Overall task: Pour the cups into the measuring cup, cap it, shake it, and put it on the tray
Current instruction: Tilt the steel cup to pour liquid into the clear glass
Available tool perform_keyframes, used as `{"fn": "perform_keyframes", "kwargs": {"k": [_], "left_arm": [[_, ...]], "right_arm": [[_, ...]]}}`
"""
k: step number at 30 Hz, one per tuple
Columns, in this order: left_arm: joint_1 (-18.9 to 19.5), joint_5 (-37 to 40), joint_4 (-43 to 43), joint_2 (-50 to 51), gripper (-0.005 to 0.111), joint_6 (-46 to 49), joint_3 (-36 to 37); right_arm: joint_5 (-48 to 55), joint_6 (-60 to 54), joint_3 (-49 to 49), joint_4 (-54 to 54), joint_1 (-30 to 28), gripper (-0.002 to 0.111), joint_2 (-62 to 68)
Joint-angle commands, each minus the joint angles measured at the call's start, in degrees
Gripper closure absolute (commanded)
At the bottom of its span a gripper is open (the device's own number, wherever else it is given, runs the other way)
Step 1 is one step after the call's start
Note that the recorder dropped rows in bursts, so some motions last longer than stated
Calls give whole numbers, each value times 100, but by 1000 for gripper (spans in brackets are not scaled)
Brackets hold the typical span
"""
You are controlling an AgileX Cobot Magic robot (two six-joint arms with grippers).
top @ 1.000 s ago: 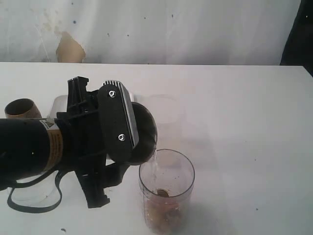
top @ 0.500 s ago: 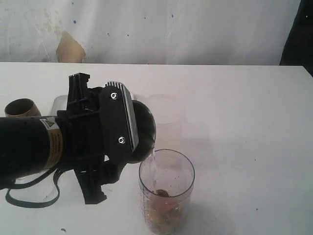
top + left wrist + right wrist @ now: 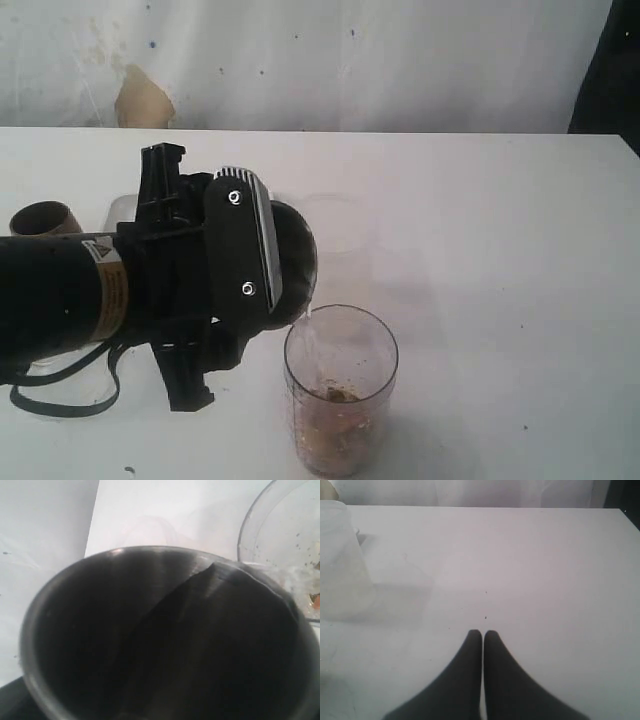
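Steel tumbler (image 3: 296,262) tipped over the measuring cup (image 3: 340,395)
Your left fingers (image 3: 240,250) clamp the tumbler. Its lip barely overlaps the rim, so any drift spills. Right fingers (image 3: 470,672) are together.

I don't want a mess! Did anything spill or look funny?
No spill shows on the table. The steel tumbler lies tipped on purpose over the measuring cup, which holds brown bits. Only the wall looks odd: a tan patch.

Tilted cup (image 3: 292,262) above measuring cup (image 3: 341,400)
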Motion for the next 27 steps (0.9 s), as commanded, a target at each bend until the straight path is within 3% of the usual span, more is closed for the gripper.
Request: {"fn": "perform_keyframes", "kwargs": {"k": [1,4,17,27], "left_arm": [[-348,353,382,-81,107,13,-157],[-662,889,519,-81,107,13,-326],[-672,928,560,-81,107,468,-338],[-672,953,474,-81,107,-1857,-338]], "right_arm": [[-83,21,31,-16,18,107,-35],[-83,21,31,-16,18,107,-35],[-83,21,31,-16,18,107,-35],[-83,21,31,-16,18,107,-35]]}}
